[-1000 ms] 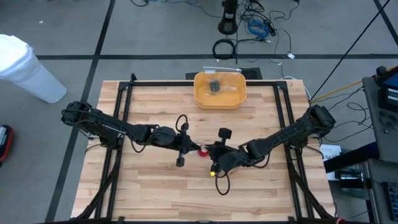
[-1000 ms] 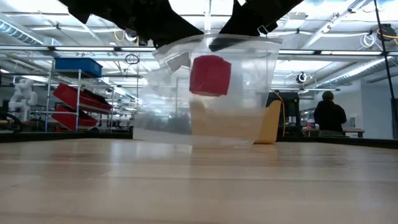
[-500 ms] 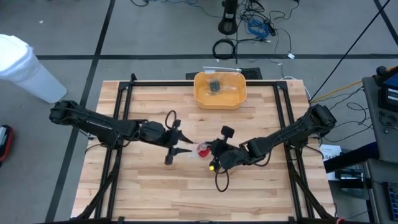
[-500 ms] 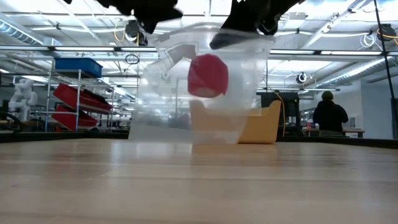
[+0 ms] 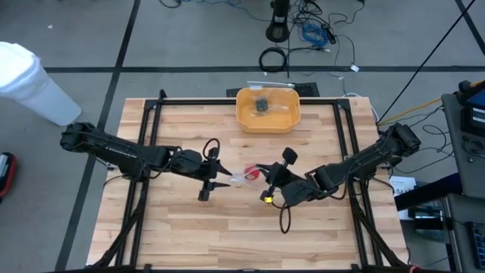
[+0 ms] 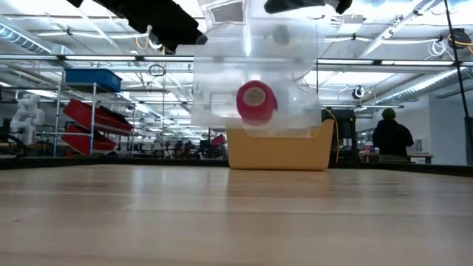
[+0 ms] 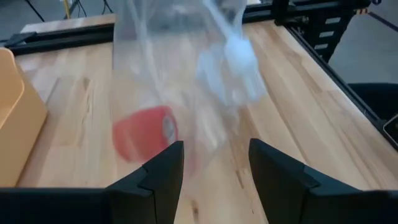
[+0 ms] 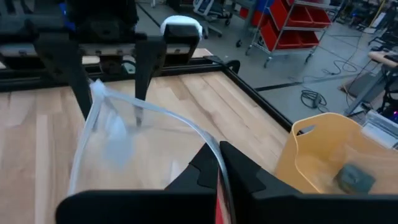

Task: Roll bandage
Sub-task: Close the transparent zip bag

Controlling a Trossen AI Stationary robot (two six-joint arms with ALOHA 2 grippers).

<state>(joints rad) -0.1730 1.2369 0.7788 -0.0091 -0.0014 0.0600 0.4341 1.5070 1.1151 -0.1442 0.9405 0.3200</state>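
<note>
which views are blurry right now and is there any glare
Left wrist view: the clear crinkled plastic bag and the small red bandage roll are smeared. Low view: bright ceiling lights glare behind the bag; the near wooden table is soft. High view: sharp, evenly lit.

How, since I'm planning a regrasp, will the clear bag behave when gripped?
Probably floppy: the plastic bag hangs crumpled from the right gripper. Likely light, as one pinch holds it clear of the table. The round bandage roll inside may roll and shift its weight.

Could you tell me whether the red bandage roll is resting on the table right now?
No, the bandage hangs inside the clear bag, well above the table.
</note>
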